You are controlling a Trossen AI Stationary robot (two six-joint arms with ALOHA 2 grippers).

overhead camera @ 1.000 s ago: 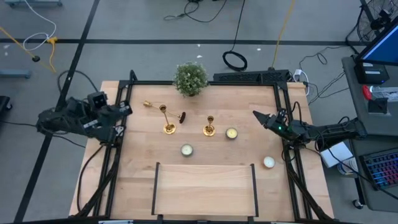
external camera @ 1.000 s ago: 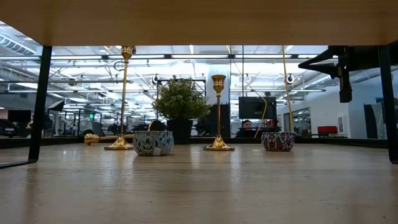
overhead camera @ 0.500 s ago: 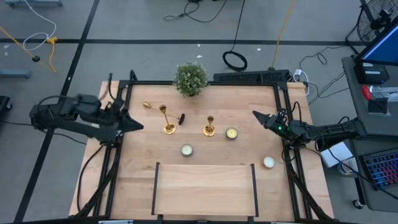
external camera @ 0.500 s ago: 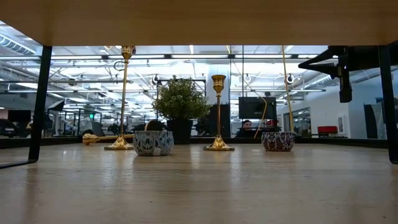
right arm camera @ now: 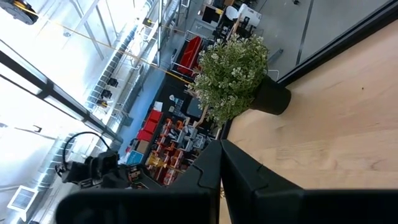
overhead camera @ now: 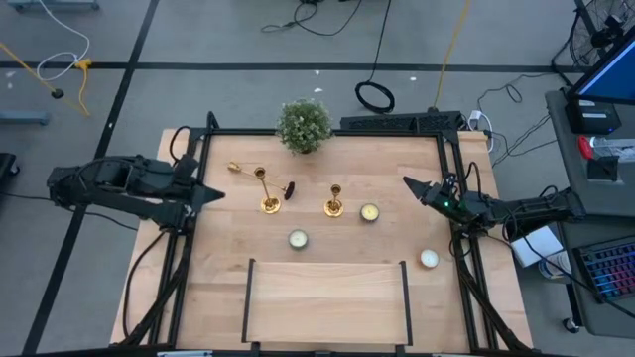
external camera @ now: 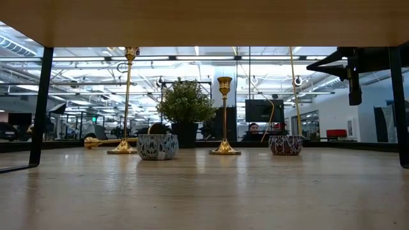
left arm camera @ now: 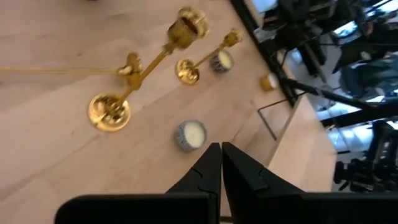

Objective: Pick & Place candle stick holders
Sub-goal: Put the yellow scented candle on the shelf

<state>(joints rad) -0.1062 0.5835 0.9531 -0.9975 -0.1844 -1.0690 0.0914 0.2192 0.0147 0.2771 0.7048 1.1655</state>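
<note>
Grey floor (overhead camera: pixel 248 40) with dark tape lines, loose cables (overhead camera: pixel 375 95) behind the table. Blue monitor (overhead camera: pixel 607 71) and keyboard (overhead camera: pixel 605 270) on a desk at the side. Low view: glass partitions, ceiling strip lights (external camera: pixel 192 59), a person (external camera: pixel 254 130) seated far back.

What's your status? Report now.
Left gripper shut, empty, at table's left edge. Right gripper shut, waiting right. Shiny brass candlestick holders untouched, two upright.

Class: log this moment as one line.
left gripper: shut, table's left edge | right gripper: shut, right edge | candle stick holders: untouched
</note>
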